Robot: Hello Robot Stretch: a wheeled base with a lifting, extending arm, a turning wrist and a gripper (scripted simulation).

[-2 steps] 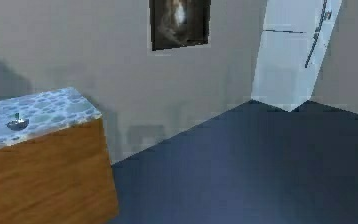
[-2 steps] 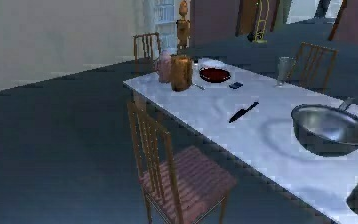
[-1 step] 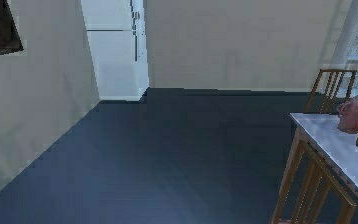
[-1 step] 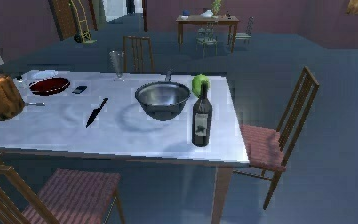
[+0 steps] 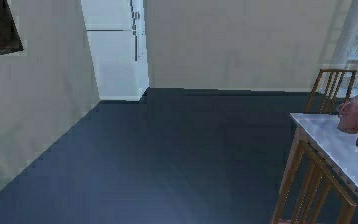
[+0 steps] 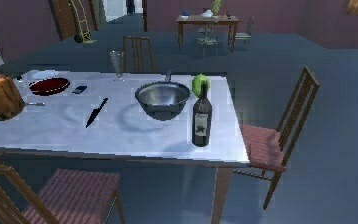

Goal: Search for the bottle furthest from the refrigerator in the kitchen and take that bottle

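You see a dark bottle (image 6: 201,120) upright on the worktop (image 6: 137,135), beside a metal bowl (image 6: 162,98). You cannot tell the fingers' state

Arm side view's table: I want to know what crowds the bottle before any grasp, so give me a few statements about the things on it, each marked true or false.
1. A dark bottle stands upright on the white table. True.
2. The metal bowl lies on the floor under the table. False: it stands on the tabletop, just left of the bottle in the picture.
3. A knife lies flat on the table, left of the bowl. True.
4. The green apple rests on a chair seat. False: it sits on the table, behind the bottle and beside the bowl's right rim.
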